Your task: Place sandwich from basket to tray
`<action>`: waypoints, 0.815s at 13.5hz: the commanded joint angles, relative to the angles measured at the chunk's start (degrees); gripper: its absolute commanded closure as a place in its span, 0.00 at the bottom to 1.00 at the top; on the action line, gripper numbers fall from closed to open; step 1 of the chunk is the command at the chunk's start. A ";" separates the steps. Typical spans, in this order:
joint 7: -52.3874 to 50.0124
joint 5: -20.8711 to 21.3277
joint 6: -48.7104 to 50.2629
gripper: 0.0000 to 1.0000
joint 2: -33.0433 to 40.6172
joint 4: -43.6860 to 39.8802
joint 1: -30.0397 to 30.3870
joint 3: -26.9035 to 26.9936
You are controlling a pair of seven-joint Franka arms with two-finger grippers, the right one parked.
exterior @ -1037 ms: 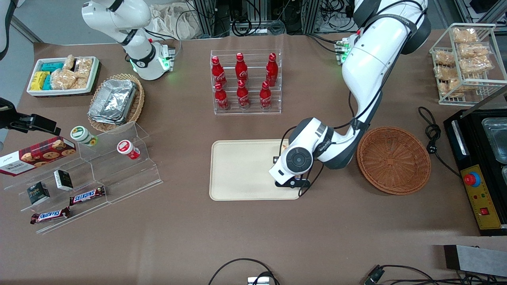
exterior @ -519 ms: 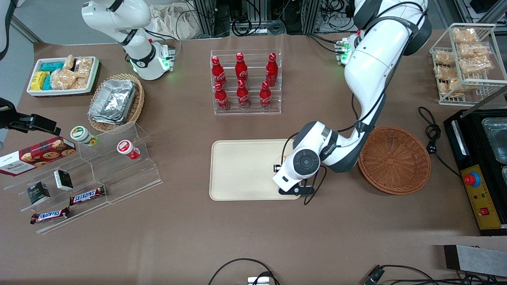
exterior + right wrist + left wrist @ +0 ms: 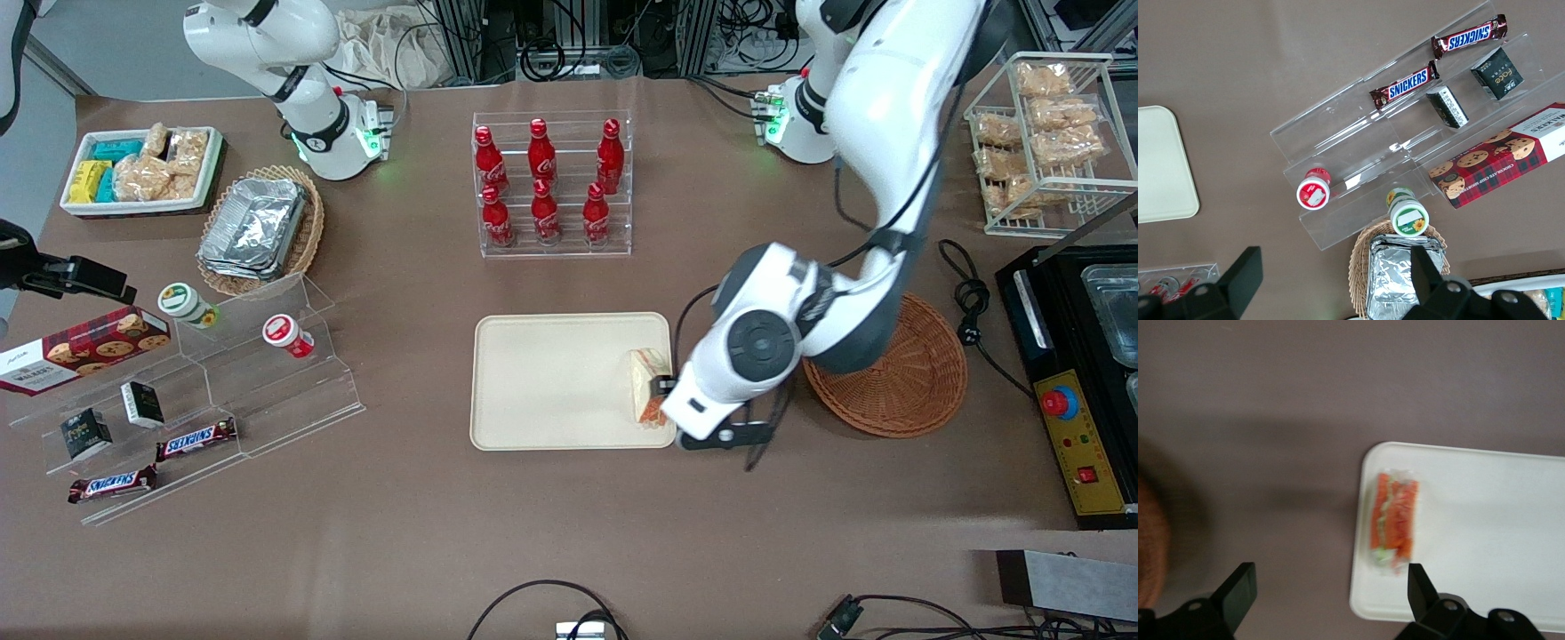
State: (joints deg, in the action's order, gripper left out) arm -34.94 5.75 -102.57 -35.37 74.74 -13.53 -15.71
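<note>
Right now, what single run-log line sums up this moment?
phase: after release | sandwich: lying on tray, at its basket-side edge | hand: open, empty, raised above tray edge | basket: no sandwich visible

1. Tray (image 3: 551,382): centre of the frame, on the table.
2. Sandwich (image 3: 649,384): on the tray, at its end toward the working arm, just inside the rim.
3. Gripper (image 3: 1328,577): above that same tray end, beside the sandwich, fingers spread apart, apart from the sandwich.
4. Basket (image 3: 920,391): beside the tray, toward the working arm's end, partly under the arm.
5. Bottle rack (image 3: 551,182): upper centre of the frame, farther from the camera than the tray.
6. Stepped display stand (image 3: 222,391): toward the parked arm's end, level with the tray.
</note>
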 commanded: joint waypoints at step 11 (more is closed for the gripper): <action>35.26 -3.20 0.53 0.00 26.50 23.88 8.51 12.81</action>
State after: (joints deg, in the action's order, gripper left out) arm -4.36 3.28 -102.96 -9.32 99.62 -5.75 -3.27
